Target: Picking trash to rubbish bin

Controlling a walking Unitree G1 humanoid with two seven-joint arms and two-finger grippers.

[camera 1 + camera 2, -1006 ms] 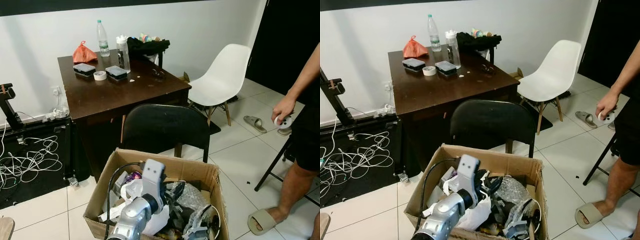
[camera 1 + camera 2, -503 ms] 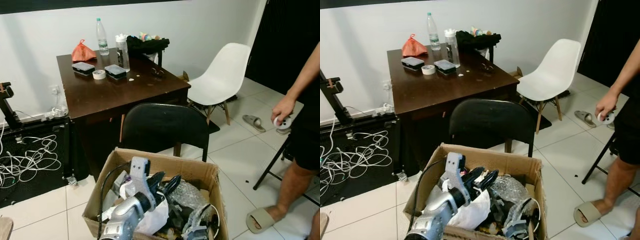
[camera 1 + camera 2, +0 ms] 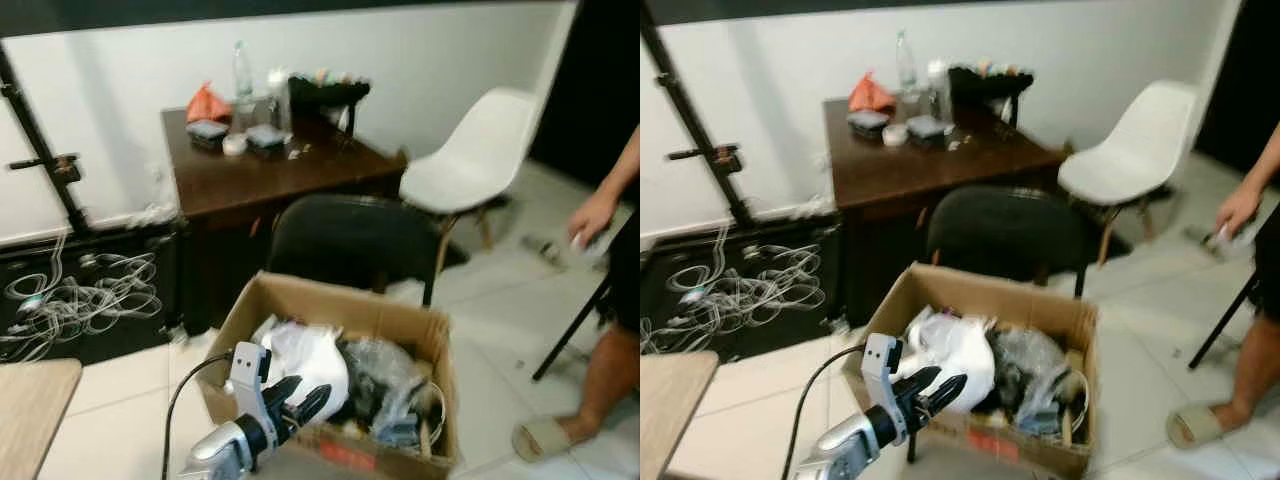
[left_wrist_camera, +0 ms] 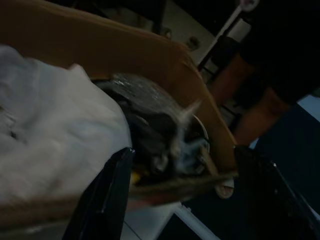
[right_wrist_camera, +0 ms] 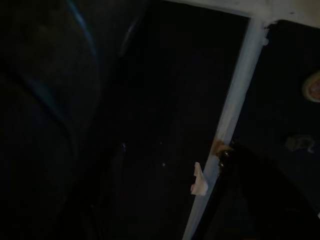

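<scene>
Head cam: left gripper [image 3: 293,400] spread and empty at the near-left edge of the one cardboard box [image 3: 395,318], right by the white bag [image 3: 312,356] on top of the trash. Looked close, so could easily snag that bag and spill it. Also counted one black chair [image 3: 350,236], one white chair [image 3: 468,160], two tables [image 3: 250,178], one person [image 3: 618,300] far right.

Left wrist: two black fingers [image 4: 102,197] apart, nothing between.

Right wrist: too dark, cannot tell

— What is the room like?
— White wall [image 3: 120,90], pale tiled floor [image 3: 480,300], a dark wooden tabletop [image 3: 270,170].
— Any seating?
— A black chair [image 3: 350,240] at it, a white chair [image 3: 465,155] beside.
</scene>
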